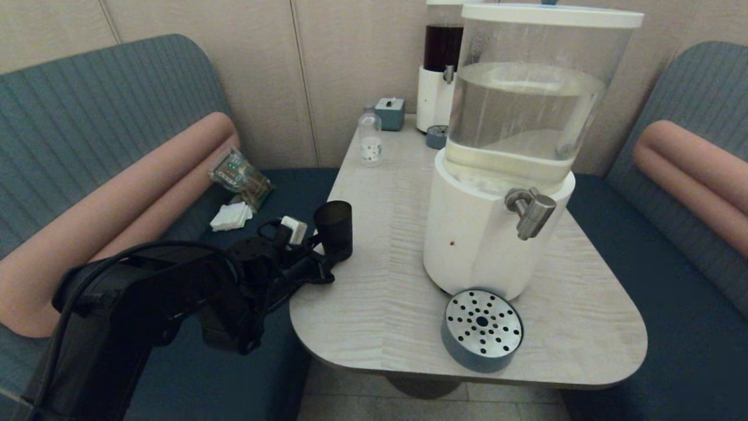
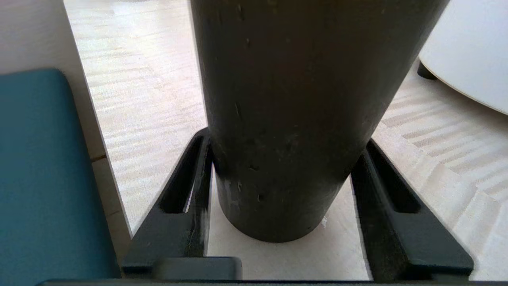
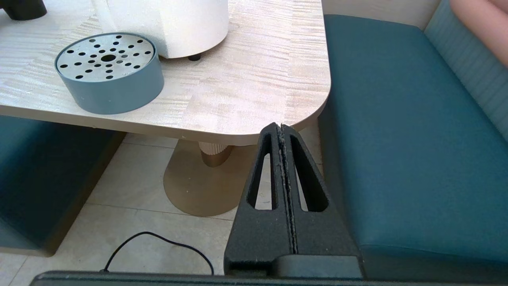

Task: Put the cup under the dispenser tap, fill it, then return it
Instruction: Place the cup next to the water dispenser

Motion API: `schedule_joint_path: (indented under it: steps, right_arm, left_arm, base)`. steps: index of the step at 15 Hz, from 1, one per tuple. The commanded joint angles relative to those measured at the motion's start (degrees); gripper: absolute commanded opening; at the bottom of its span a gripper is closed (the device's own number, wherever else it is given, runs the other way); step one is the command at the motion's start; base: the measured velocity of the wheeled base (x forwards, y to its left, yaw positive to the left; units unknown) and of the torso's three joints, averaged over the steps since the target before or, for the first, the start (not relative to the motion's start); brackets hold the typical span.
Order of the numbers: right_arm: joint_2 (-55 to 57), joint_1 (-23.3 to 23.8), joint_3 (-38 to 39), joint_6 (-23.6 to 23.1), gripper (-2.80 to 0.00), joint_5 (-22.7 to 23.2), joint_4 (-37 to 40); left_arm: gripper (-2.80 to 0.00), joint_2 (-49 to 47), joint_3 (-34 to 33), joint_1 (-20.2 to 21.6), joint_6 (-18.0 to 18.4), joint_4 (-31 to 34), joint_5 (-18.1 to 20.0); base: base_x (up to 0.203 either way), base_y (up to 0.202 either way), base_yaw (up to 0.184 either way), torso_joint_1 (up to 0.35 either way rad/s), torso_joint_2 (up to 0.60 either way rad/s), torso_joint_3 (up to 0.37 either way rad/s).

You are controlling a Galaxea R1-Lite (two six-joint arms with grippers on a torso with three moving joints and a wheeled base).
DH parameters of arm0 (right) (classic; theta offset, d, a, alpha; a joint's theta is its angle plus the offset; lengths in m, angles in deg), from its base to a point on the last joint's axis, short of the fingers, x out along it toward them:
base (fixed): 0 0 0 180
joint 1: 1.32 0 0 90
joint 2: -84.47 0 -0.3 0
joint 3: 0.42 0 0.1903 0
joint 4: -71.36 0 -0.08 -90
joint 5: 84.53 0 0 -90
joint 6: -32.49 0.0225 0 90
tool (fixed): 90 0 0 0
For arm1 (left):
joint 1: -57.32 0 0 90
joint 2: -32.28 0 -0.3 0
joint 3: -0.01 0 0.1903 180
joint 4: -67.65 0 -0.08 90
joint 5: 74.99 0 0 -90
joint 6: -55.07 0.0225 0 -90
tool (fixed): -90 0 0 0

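The cup (image 1: pixel 334 225), a dark tapered tumbler, stands upright near the left edge of the table (image 1: pixel 380 292). My left gripper (image 1: pixel 331 255) reaches in from the left and is shut on its lower half. In the left wrist view the cup (image 2: pixel 285 119) fills the space between the two fingers (image 2: pixel 190 190), which touch it on both sides, and its base rests on the table top. The dispenser tap (image 1: pixel 530 211) juts from the white base of the big clear-tank dispenser (image 1: pixel 514 146), right of the cup. My right gripper (image 3: pixel 281 127) hangs shut and empty below the table's near right corner.
A round perforated drip tray (image 1: pixel 482 330) sits under the tap near the front edge. At the back stand a small clear bottle (image 1: pixel 370 137), a teal box (image 1: pixel 390 113) and the slim dark-liquid dispenser (image 1: pixel 442 64). A packet (image 1: pixel 239 175) and napkins (image 1: pixel 231 215) lie on the left bench.
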Motion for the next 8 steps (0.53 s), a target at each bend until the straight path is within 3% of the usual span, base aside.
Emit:
schedule_joint_path:
  steps: [1, 8]
  right_arm:
    - [0.1, 0.0, 0.1, 0.0, -2.80, 0.0, 0.0]
    - [0.1, 0.0, 0.1, 0.0, -2.80, 0.0, 0.0]
  left_arm:
    - [0.00, -0.1, -0.2, -0.1, 0.0, -0.2, 0.2]
    - [0.00, 4.4, -3.1, -0.5, 0.2, -0.2, 0.2]
  base:
    - [0.000, 0.000, 0.000, 0.000, 0.00, 0.000]
    - [0.000, 0.000, 0.000, 0.000, 0.00, 0.000]
